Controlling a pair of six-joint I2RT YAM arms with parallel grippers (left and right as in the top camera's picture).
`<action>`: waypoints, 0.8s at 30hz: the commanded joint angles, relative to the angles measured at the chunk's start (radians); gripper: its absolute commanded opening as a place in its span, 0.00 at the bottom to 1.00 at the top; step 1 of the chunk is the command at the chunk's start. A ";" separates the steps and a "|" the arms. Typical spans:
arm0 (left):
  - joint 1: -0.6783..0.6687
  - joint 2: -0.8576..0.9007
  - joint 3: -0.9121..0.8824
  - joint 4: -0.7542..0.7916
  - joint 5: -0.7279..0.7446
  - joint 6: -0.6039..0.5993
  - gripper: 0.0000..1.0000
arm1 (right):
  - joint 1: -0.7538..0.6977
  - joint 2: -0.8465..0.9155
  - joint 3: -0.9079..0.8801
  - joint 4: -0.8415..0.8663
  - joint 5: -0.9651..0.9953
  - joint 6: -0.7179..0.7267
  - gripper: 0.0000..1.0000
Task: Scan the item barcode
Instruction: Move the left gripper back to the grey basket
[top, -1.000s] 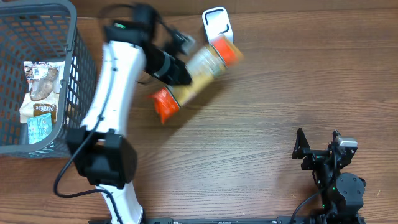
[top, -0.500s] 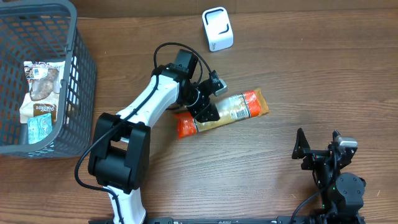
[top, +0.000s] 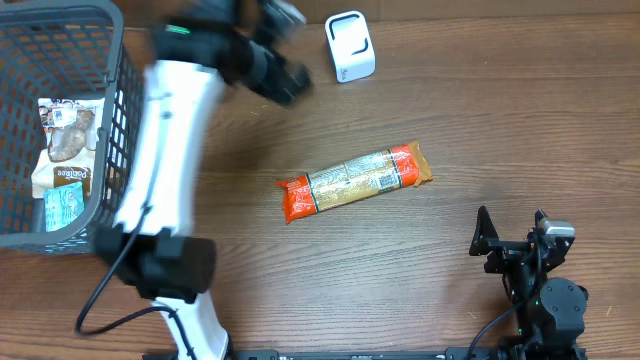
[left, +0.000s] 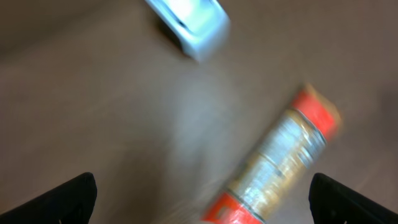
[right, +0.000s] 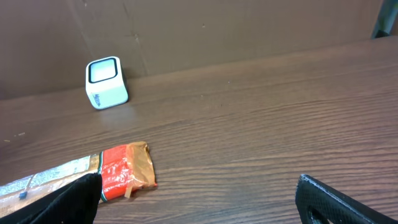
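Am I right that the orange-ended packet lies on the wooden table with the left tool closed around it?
Not quite: the packet does lie on the table, but the left tool is off it, up by the white scanner, as the overhead view shows.

A brown wood-grain tabletop (top: 520, 130) fills the overhead view; a plain brown wall (right: 249, 25) rises behind its far edge.

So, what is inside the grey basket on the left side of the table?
The basket holds at least two flat printed packets: a brown-and-white packet and a cream-and-blue packet. Whatever lies beneath them is covered; the basket's left side is outside the picture.
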 joint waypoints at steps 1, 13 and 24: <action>0.133 -0.032 0.273 -0.086 -0.046 -0.138 1.00 | -0.004 -0.009 0.008 -0.019 0.010 0.003 1.00; 0.648 0.006 0.330 -0.159 -0.110 -0.317 0.95 | -0.004 -0.009 0.008 -0.019 0.010 0.003 1.00; 0.744 0.229 0.143 -0.017 -0.113 -0.239 0.93 | -0.004 -0.009 0.008 -0.019 0.010 0.003 1.00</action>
